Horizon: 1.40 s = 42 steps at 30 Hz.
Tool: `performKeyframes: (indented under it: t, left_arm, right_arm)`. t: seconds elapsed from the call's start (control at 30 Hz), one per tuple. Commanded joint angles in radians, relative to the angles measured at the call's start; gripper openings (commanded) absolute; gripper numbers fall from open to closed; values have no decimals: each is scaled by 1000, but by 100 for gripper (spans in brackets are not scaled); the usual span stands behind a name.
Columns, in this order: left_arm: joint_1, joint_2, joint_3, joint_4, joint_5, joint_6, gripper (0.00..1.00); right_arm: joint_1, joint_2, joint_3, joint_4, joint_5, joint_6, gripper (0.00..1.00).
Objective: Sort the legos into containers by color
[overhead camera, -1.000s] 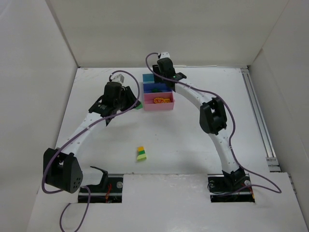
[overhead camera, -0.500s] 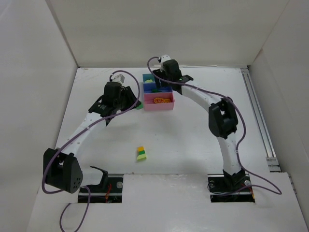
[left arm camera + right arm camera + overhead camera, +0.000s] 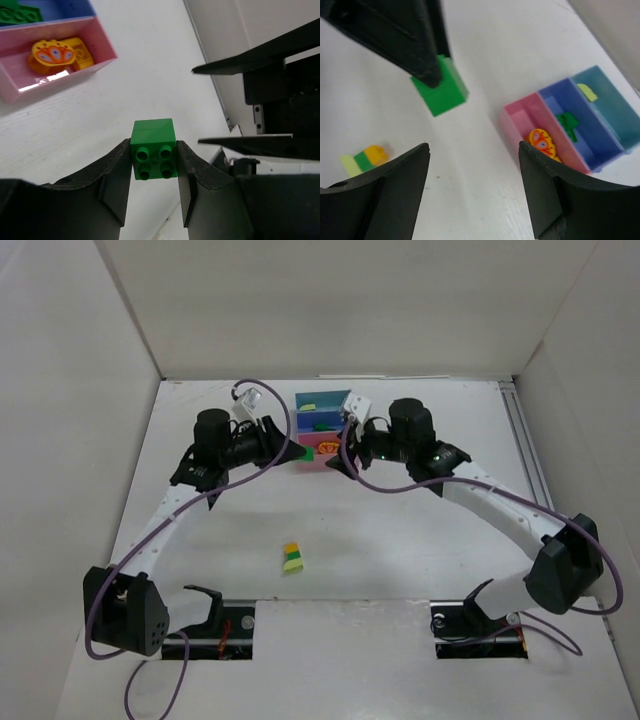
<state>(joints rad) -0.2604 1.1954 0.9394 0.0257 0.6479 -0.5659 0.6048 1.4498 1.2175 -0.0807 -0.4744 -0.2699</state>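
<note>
The right pincer (image 3: 472, 150), spread wide, has swung off the 3 joined plastic trays (image 3: 615, 115) to their 6 o'clock; the left pincer (image 3: 153, 150) grips a square green plastic brick (image 3: 152, 134).

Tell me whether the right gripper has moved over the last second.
Yes. The right gripper has pulled back from over the trays, nearward, and now sits by the pink tray's near corner.

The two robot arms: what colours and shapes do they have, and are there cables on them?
Both the left arm and the right arm have white links and bulky black joint housings. A thin purple cable runs loosely along each. The left gripper and right gripper have matte black tapering fingers.
</note>
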Motion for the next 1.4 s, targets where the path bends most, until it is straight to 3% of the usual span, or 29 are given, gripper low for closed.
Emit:
performKeyframes:
  t: [0.0,0.27,0.4,0.47,0.83,1.0,1.2,1.23,1.37]
  left_arm:
    - [1,-33,-28,111,179,3,9]
    - [-42,-114,-28,88,199,21,10]
    - [-42,-146,-28,54,178,34,11]
    - [-42,-146,-28,36,165,44,11]
    - [-42,-135,-28,3,177,63,11]
    - [-42,-145,-28,3,187,63,11]
    - [-42,-145,-17,23,222,54,12]
    - [-42,-145,-17,23,222,54,12]
    - [-42,-145,-17,4,213,54,12]
  right_arm:
    - [84,-41,-41,47,-35,-55,77]
    - [179,-52,-21,47,120,-78,78]
    - [205,-43,-12,47,129,-87,78]
    - [214,-43,-12,47,129,-88,72]
    - [234,-63,8,47,129,-107,73]
    - [234,-63,17,47,103,-107,47]
    - [234,-54,27,47,71,-126,44]
    - [234,-63,27,47,71,-126,33]
    - [234,-72,5,56,60,-126,18]
